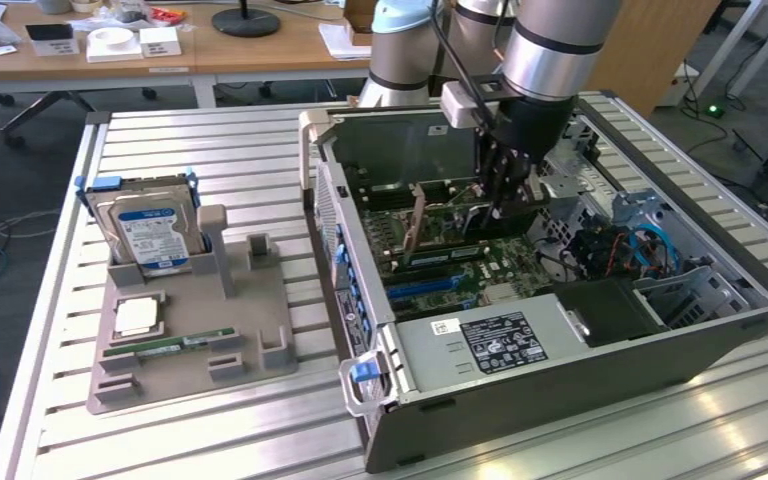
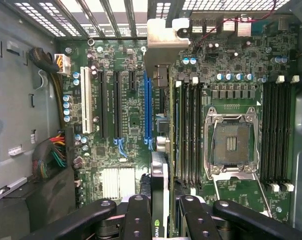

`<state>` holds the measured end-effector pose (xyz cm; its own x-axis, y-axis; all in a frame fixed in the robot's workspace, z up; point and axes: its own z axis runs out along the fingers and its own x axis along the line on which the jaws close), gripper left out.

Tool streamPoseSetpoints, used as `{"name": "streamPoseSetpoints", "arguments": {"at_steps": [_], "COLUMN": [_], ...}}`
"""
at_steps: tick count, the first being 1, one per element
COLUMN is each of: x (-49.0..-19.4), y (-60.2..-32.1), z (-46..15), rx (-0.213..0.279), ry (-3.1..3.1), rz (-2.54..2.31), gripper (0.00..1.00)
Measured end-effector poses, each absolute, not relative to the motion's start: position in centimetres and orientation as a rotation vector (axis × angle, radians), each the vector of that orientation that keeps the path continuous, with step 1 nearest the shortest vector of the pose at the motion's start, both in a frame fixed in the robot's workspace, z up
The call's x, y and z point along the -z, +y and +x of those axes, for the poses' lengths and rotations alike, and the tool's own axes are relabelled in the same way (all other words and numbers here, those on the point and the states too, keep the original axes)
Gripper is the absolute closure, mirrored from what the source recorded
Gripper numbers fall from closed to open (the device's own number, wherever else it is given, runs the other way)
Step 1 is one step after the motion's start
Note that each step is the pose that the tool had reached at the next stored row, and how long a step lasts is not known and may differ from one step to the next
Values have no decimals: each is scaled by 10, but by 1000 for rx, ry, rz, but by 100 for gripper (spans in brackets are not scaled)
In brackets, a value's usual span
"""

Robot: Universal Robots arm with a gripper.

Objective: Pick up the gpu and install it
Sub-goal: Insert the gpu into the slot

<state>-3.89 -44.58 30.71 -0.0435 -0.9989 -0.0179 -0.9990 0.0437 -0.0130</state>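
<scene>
Two fingers point(image 2: 137, 215) of my gripper point(image 1: 507, 200) pinch the gpu point(image 2: 159, 170) by one end, edge-on, inside the case point(image 1: 558, 380). It hangs over the board point(image 2: 133, 120), running just beside the blue slot point(image 2: 148, 110), with its silver bracket point(image 2: 163, 37) at the far end. I cannot tell whether it touches the slot.

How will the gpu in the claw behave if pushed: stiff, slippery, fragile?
Likely stiff: the gpu is a flat board with a metal bracket at one end. The claw pinches its flat faces, so it could pivot or slip under a push. Probably fragile, like the bare motherboard beneath.
</scene>
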Motion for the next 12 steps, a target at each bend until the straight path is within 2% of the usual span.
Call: {"name": "streamPoseSetpoints", "arguments": {"at_steps": [12], "x": [-298], "y": [-446], "z": [-40], "rx": [-5], "ry": [2253], "rz": [-2157], "gripper": [73]}}
